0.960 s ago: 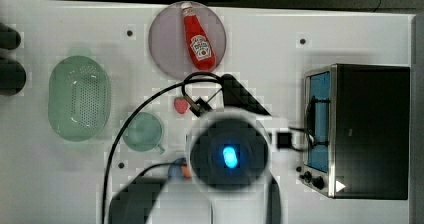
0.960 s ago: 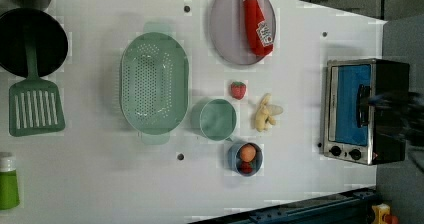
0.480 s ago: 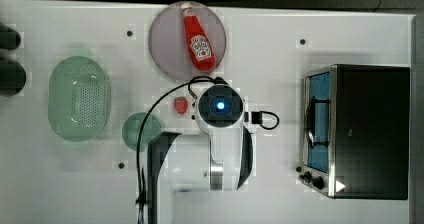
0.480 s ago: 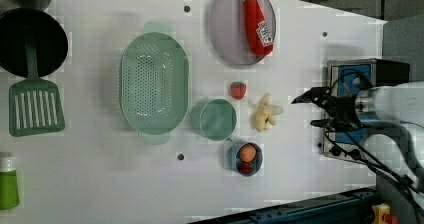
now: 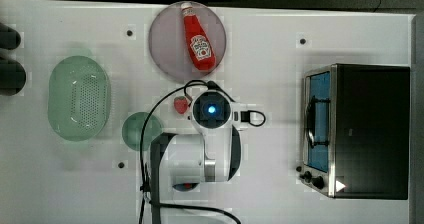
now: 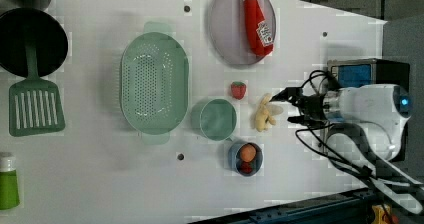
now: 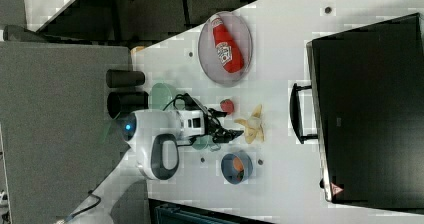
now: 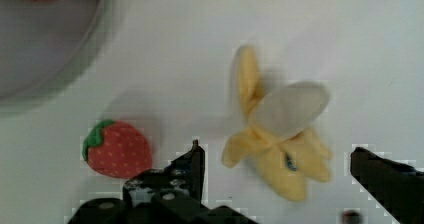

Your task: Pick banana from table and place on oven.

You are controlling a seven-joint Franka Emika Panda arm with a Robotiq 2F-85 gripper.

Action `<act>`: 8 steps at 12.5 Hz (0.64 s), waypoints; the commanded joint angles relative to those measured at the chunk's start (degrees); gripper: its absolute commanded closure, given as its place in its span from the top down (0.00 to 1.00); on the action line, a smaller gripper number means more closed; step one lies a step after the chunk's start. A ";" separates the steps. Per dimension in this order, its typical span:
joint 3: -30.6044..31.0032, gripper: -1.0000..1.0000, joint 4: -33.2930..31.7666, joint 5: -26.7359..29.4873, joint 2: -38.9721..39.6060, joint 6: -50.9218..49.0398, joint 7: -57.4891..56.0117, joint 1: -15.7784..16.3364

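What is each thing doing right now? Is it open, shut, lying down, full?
Pincer: open, above the banana, holding nothing.
Banana: half peeled, lying on the table.
Oven: door shut, nothing on top.
Ketchup bottle: lying flat on the plate.
Strawberry: lying on the table.
Colander: empty.
Green cup: upright, empty.
Blue bowl: holding small round foods.

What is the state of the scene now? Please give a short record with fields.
target: banana, half-peeled, lying on the table
claw: claw, open, above the banana, not closed on it
nearest neighbour: strawberry, apart from the banana
destination: oven, black top bare
plate: ketchup bottle lying on it
step: grasp not yet made
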 commanded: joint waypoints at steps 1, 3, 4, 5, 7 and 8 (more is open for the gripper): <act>0.93 1.00 -1.20 -0.58 4.48 3.73 -0.49 0.33; 1.23 1.00 -1.43 -0.58 6.61 6.28 -0.49 0.33; 1.23 1.00 -1.50 -0.58 7.16 7.18 -0.49 0.32; 1.23 1.00 -1.74 -0.58 7.51 7.25 -0.47 0.30; 1.26 0.72 -2.03 -0.58 7.63 7.90 -0.43 0.31; 1.26 0.59 -1.95 -0.55 7.63 8.17 -0.38 0.29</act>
